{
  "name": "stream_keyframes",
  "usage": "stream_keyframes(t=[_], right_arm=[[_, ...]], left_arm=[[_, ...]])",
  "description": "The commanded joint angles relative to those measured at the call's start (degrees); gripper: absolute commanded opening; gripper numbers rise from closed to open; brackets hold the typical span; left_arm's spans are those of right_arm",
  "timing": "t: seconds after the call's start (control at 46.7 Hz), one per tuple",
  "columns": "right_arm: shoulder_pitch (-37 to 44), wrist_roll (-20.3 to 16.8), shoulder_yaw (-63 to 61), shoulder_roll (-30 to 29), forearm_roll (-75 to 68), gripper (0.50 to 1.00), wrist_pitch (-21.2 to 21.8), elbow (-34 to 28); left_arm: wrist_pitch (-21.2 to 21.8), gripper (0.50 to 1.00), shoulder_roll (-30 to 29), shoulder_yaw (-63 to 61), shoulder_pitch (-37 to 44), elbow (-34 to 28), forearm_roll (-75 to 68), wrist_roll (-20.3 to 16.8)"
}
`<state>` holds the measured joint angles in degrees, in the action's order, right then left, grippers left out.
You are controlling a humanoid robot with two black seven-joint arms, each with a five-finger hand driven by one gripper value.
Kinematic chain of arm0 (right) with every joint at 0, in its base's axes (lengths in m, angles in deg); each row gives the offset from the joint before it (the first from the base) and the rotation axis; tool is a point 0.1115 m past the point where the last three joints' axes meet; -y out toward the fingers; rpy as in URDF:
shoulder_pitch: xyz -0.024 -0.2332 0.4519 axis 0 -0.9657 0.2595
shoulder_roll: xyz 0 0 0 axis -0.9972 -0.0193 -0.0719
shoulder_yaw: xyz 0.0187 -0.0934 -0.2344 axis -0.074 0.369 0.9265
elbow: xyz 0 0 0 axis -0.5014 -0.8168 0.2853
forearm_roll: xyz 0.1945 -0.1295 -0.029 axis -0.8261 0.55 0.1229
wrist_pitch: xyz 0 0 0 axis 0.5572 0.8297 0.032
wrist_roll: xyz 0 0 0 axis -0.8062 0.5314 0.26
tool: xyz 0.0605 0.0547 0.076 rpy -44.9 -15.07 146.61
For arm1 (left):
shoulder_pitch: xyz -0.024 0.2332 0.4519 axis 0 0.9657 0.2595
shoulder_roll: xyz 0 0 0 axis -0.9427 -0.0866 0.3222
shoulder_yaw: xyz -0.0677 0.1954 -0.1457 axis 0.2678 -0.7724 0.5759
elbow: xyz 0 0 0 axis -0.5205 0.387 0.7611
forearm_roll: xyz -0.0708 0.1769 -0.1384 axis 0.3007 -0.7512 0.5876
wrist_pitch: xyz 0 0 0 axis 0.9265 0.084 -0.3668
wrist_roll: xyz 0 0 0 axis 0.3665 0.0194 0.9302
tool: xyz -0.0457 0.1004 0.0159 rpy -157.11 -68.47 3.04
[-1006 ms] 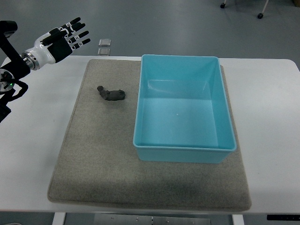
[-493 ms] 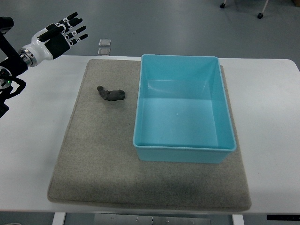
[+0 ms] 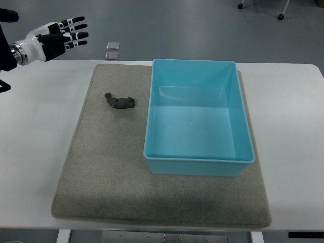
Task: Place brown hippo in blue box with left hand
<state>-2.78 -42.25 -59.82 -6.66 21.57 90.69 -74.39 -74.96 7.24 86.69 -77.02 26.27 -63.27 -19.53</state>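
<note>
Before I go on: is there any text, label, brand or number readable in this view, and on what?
None can be read.
Left hand: small white patches on the fingers, too small to tell whether they are print.
Blue box: no label visible.
Brown hippo: no markings visible.
Grey mat and white table: plain.
Two small clear squares on the floor beyond the table: no readable print.

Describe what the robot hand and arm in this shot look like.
The left robot hand has a black palm and black jointed fingers with small white patches. A glossy white cuff joins a metallic ring at the wrist, then a black forearm. The right arm is out of view.
</note>
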Motion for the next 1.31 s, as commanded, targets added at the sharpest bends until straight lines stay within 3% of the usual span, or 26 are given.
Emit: stream_keyframes(t=[0.0, 0.236, 0.557, 0.749, 0.964, 1.113, 1.285], right_arm=[[0.0, 0.0, 0.04, 0.0, 0.06, 0.936, 0.0, 0.0], [0.0, 0.0, 0.04, 0.0, 0.06, 0.936, 0.0, 0.0], [0.0, 0.0, 0.04, 0.0, 0.06, 0.936, 0.0, 0.0], [0.0, 0.0, 0.04, 0.0, -0.03, 0.936, 0.0, 0.0], [0.0, 0.0, 0.04, 0.0, 0.06, 0.936, 0.0, 0.0], [0.0, 0.0, 0.04, 0.0, 0.06, 0.936, 0.0, 0.0], [0.0, 0.0, 0.04, 0.0, 0.06, 0.936, 0.0, 0.0]], left_arm=[[0.0, 1.0, -0.32, 0.08, 0.31, 2.23, -5.14, -1.45], [0.0, 1.0, -1.64, -0.98, 1.1, 8.38, -19.39, -10.33], [0.0, 0.999, -1.64, -5.45, 1.37, 13.48, -32.14, -13.41], [10.21, 0.999, -1.81, -16.87, 0.49, 18.05, -33.9, -18.15], [18.65, 0.994, -1.02, -24.18, -1.36, 18.85, -38.81, -18.68], [22.69, 0.994, -0.5, -24.53, -0.92, 18.85, -44.0, -18.77], [23.14, 0.992, -0.41, -25.32, -1.01, 19.02, -46.9, -18.77]])
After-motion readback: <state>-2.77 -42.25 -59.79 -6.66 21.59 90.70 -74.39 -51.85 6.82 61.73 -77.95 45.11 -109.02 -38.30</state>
